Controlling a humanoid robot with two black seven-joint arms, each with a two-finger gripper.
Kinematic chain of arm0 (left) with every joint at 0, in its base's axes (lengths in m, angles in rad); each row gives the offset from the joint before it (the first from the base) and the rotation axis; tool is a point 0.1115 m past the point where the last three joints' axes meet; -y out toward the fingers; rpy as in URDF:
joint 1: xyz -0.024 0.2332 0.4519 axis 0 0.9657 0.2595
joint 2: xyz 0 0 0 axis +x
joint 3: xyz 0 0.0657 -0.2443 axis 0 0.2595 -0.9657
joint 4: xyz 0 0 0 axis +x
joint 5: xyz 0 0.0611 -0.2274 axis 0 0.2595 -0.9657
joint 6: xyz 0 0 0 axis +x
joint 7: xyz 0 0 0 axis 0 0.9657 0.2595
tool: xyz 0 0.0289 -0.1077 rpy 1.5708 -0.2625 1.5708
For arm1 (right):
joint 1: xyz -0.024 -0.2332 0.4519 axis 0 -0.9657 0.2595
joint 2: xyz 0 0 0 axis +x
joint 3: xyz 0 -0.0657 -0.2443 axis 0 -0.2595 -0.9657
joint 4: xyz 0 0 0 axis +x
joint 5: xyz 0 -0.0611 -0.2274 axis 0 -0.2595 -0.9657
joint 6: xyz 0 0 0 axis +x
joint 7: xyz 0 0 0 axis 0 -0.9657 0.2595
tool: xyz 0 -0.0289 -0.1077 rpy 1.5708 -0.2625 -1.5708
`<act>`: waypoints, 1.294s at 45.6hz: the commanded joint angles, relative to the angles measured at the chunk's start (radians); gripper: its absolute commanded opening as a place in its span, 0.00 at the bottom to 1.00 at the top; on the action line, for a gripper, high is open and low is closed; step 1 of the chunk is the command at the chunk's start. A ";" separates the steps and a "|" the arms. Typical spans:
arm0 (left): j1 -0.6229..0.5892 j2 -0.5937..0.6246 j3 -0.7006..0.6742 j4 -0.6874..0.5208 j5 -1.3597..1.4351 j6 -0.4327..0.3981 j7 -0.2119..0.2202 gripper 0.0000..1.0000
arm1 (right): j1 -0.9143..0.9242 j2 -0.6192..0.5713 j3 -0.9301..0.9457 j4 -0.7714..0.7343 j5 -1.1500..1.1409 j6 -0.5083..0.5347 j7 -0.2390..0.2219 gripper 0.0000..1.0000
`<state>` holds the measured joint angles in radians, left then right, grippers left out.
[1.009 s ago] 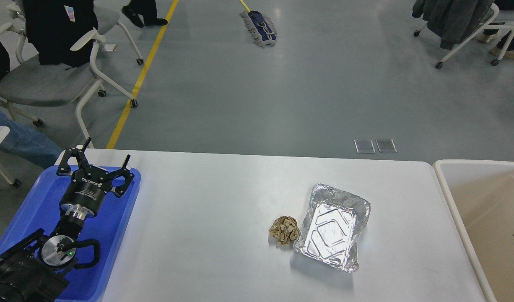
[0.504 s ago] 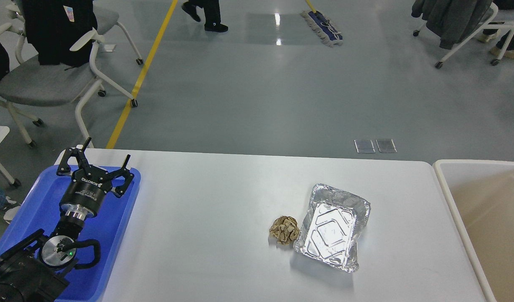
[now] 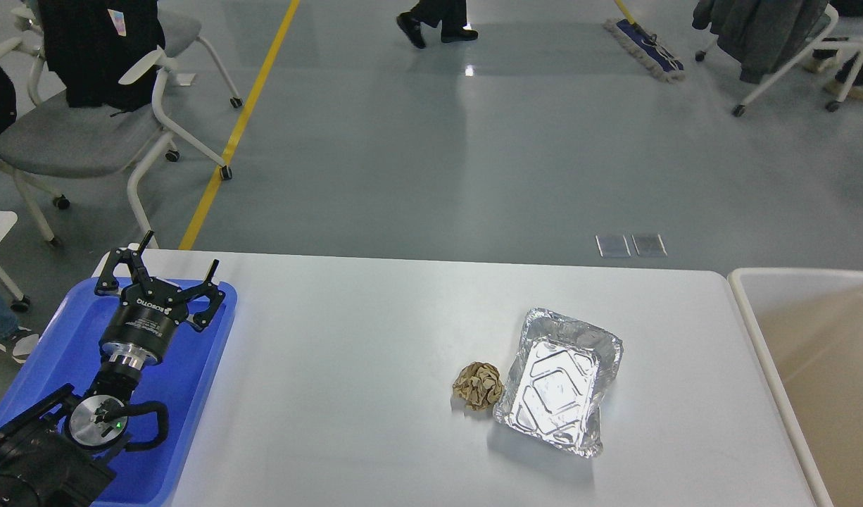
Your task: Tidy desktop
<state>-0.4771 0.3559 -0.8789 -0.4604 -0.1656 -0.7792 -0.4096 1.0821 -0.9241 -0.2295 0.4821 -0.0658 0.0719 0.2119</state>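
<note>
Above the blue tray (image 3: 65, 352) at the desktop's (image 3: 347, 366) left edge, my left gripper (image 3: 176, 265) hangs with fingers spread wide, holding nothing. The desktop fills the lower view; right of centre a crumpled brown paper ball (image 3: 478, 384) touches a foil tray (image 3: 559, 380). A beige bin (image 3: 755, 331) adjoins its right edge.

Single head view — looks forward, down over desktop (image 3: 375, 338); floor beyond, mid-range.
</note>
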 commanded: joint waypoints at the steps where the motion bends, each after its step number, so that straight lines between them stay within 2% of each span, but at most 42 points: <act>1: 0.000 0.000 0.000 0.000 0.000 0.000 0.000 0.99 | 0.068 -0.087 0.177 0.093 0.001 0.002 0.000 0.99; 10: 0.000 0.000 0.000 0.000 0.000 0.000 0.000 0.99 | 0.068 -0.114 0.275 0.127 0.000 0.002 0.001 0.99; 20: 0.000 0.000 0.000 0.000 0.000 0.000 0.000 0.99 | 0.085 -0.133 0.282 0.177 0.001 0.000 0.001 0.99; 29: -0.001 -0.002 0.000 0.000 0.000 0.000 0.002 0.99 | 0.122 -0.134 0.196 0.288 -0.020 0.000 0.000 0.99; 34: -0.001 -0.003 0.000 -0.001 0.000 0.000 0.002 0.99 | 0.232 -0.110 0.035 0.317 -0.028 0.009 0.000 0.99; 40: -0.001 -0.003 0.000 -0.001 0.000 0.000 0.002 0.99 | 0.406 0.011 -0.299 0.326 -0.049 0.020 0.000 0.99; 47: 0.000 -0.003 0.000 -0.001 0.000 0.000 0.002 0.99 | 0.628 0.214 -0.690 0.326 -0.060 0.060 0.000 0.99; 52: -0.001 -0.003 0.000 -0.001 0.000 0.000 0.002 0.99 | 0.720 0.349 -0.838 0.328 -0.060 0.121 0.000 0.99; 59: -0.001 -0.002 0.000 0.000 0.000 0.000 0.002 0.99 | 0.812 0.517 -0.932 0.345 -0.062 0.222 0.000 0.99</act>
<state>-0.4773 0.3529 -0.8790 -0.4611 -0.1656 -0.7793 -0.4079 1.7047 -0.6564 -0.8933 0.8041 -0.1205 0.1774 0.2121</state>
